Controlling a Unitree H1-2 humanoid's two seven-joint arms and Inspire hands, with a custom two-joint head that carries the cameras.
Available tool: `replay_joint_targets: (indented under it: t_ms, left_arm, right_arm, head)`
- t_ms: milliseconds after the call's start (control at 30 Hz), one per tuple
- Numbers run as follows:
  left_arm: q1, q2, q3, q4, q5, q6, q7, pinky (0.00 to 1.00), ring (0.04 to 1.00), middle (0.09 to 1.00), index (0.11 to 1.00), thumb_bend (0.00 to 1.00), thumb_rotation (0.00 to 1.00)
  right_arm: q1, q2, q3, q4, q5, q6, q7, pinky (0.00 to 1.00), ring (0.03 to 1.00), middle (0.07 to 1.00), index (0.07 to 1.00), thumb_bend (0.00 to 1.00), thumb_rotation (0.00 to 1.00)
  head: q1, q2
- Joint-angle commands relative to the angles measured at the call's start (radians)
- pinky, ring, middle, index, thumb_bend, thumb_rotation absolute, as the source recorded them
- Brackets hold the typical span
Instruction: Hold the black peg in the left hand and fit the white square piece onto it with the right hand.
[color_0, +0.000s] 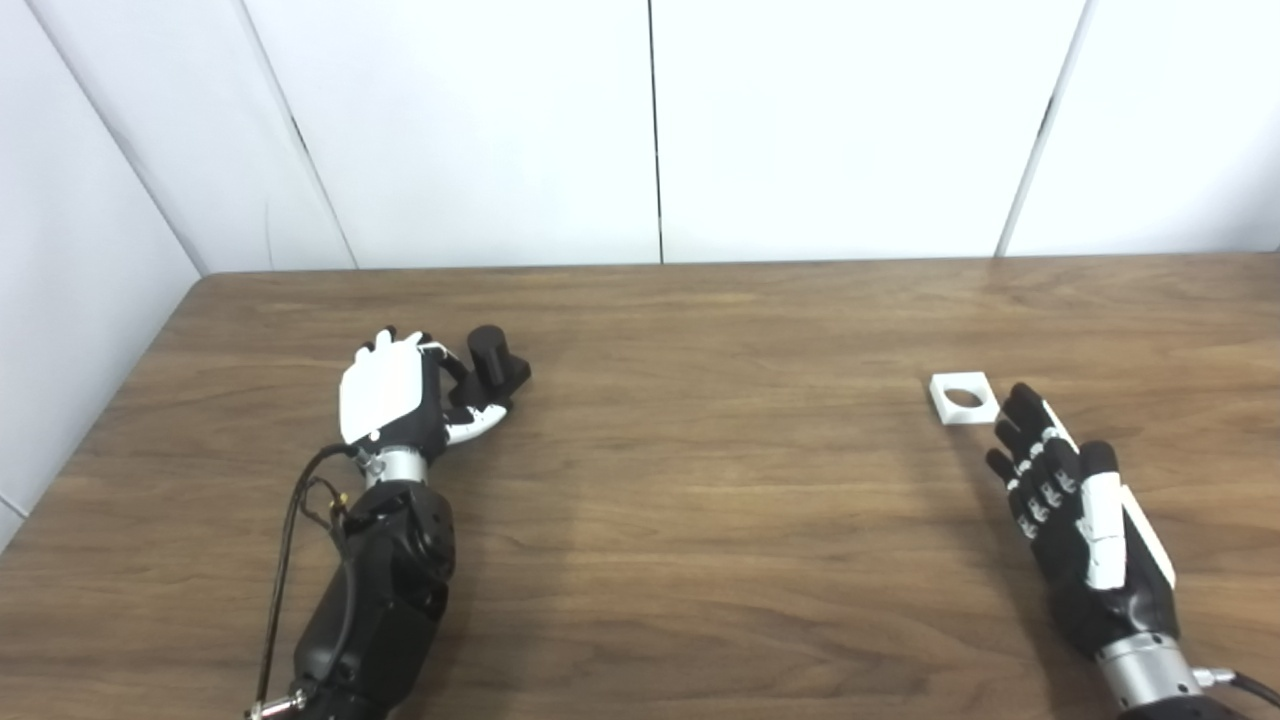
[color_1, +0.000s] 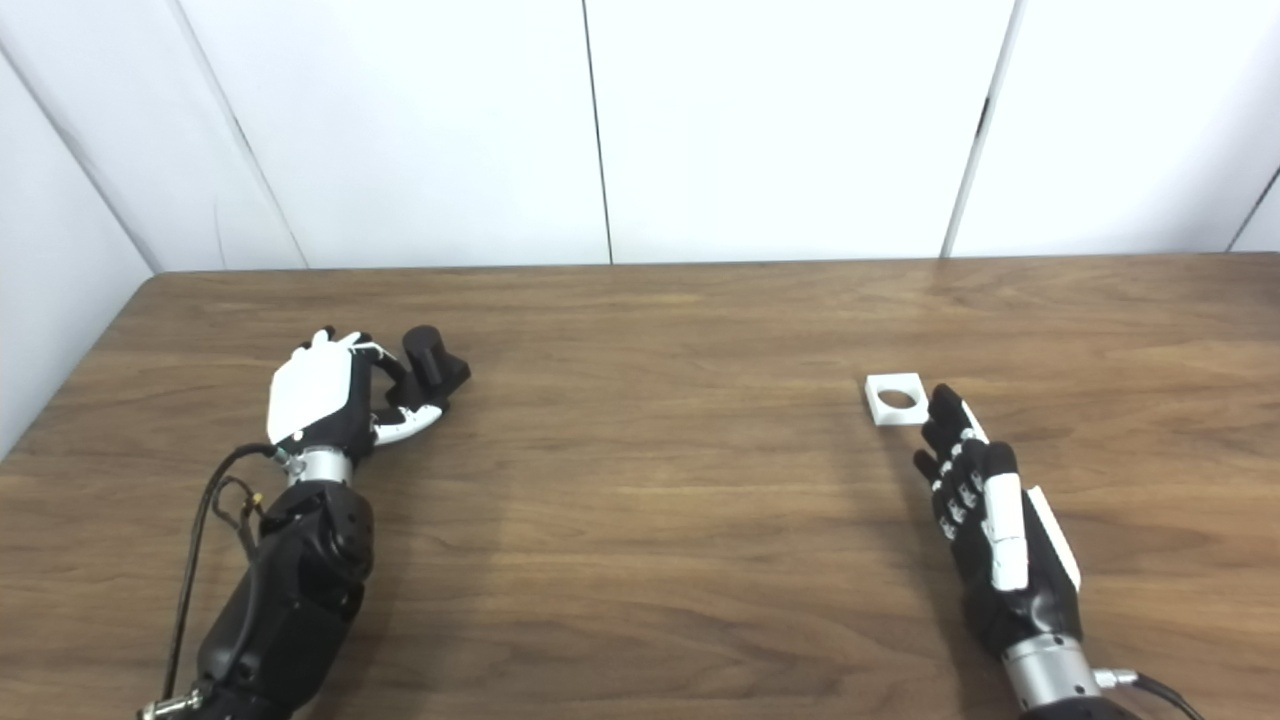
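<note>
Wooden table, white wall panels behind. Black peg standing on the table, well to the left of the white square piece. Left hand curled against the peg's near-left side, fingers and thumb bent round its base; firmness of grip not clear, peg not lifted. White square piece flat on the table, round hole up. Right hand just near-right of the piece, fingers straight and apart, holding nothing; fingertips at the piece's corner, contact not clear. Right eye view: a thin gap between fingertip and piece. Left eye view: fingertip apparently at the piece's edge.
</note>
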Motion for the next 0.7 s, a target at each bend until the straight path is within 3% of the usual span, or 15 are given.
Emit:
replay_joint_targets:
  t_ms: [0, 167, 433, 467, 500, 667]
  left_arm:
    - [-0.046, 0.024, -0.001, -0.005, 0.003, 0.003, 0.006, 1.00, 1.000, 0.898, 0.538, 0.71, 0.36]
    - [-0.046, 0.026, -0.007, -0.010, 0.007, 0.010, -0.003, 1.00, 1.000, 0.889, 0.512, 0.69, 0.36]
    - [-0.041, 0.018, 0.004, -0.001, -0.026, -0.024, 0.041, 1.00, 1.000, 0.881, 0.479, 0.69, 0.23]
    - [-0.040, 0.017, 0.004, -0.002, -0.031, -0.023, 0.044, 1.00, 1.000, 0.882, 0.481, 0.59, 0.14]
    - [-0.039, 0.017, 0.003, -0.004, -0.035, -0.021, 0.044, 1.00, 1.000, 0.883, 0.482, 0.55, 0.11]
    - [-0.038, 0.021, -0.004, -0.001, -0.041, -0.024, 0.052, 1.00, 1.000, 0.884, 0.484, 0.51, 0.07]
  right_arm:
    - [-0.014, -0.008, -0.008, -0.031, 0.002, -0.041, 0.005, 0.98, 1.000, 0.998, 0.972, 0.72, 1.00]
    - [-0.014, -0.009, -0.010, -0.033, 0.006, -0.039, 0.007, 0.98, 1.000, 1.000, 0.976, 0.71, 1.00]
    - [-0.018, -0.011, -0.008, -0.036, 0.003, -0.028, 0.007, 0.97, 1.000, 1.000, 0.972, 0.71, 1.00]
    - [-0.018, -0.010, -0.007, -0.036, 0.003, -0.026, 0.006, 0.97, 1.000, 0.999, 0.970, 0.71, 1.00]
    - [-0.019, -0.010, -0.007, -0.037, 0.003, -0.024, 0.005, 0.97, 1.000, 0.998, 0.968, 0.71, 1.00]
    - [-0.024, -0.012, -0.006, -0.036, 0.006, -0.025, 0.009, 0.98, 1.000, 1.000, 0.969, 0.71, 1.00]
  head:
    - [0.001, 0.002]
    - [0.001, 0.003]
    - [0.001, 0.005]
    - [0.002, 0.005]
    - [0.002, 0.005]
    - [0.003, 0.006]
